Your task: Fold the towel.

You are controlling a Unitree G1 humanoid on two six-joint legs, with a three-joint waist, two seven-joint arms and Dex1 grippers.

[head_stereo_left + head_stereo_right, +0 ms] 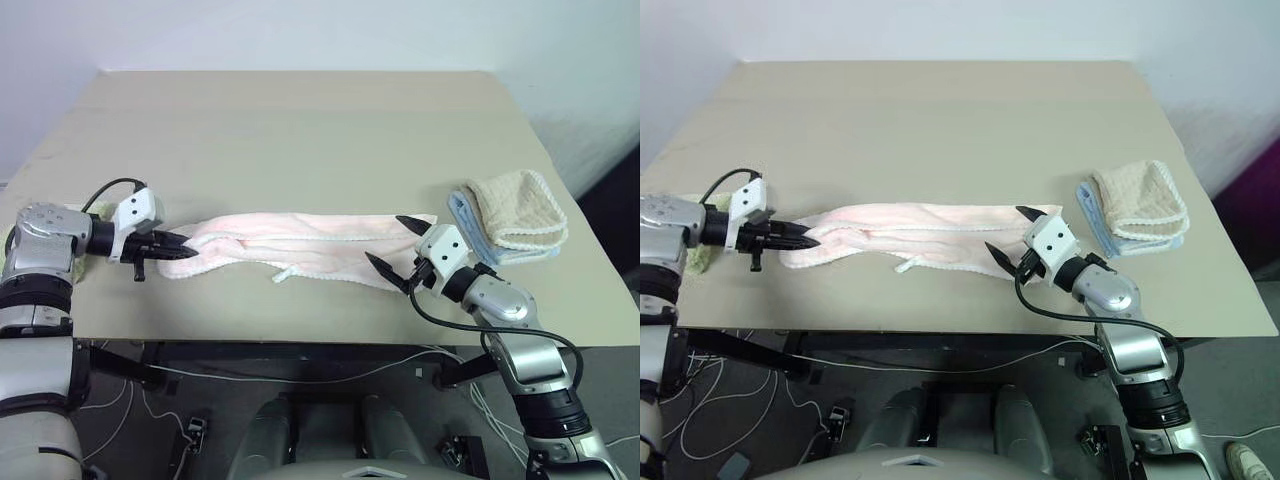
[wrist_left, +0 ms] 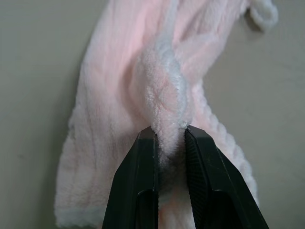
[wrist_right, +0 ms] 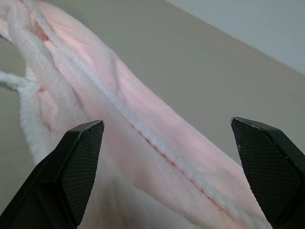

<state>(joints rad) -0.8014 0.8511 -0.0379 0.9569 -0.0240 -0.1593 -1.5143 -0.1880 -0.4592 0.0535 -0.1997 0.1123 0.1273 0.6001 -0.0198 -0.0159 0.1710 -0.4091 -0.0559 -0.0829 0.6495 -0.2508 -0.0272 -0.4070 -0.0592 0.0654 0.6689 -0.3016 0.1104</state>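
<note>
Blue cloth point(image 1: 470, 222) mostly hidden under beige towel point(image 1: 518, 208).

Item one: we record a table point(image 1: 300, 110), its top plain beige, bare over most of its far half.

Item two: we note a folded beige cloth point(image 1: 520, 205) with a pale scalloped edge, lying on the table near its right edge.

Item three: under that cloth we see a blue cloth point(image 1: 470, 222), also folded, its edge showing along the left and near sides of the beige one. The two touch, stacked.

Item four: at the table's left edge we log a small yellow-green cloth point(image 1: 698, 258), mostly hidden.

Item five: beneath the table we count loose white and black cables point(image 1: 300, 375) trailing over a dark floor point(image 1: 750, 420).

Item six: behind the table stands a pale wall point(image 1: 300, 30).
</note>
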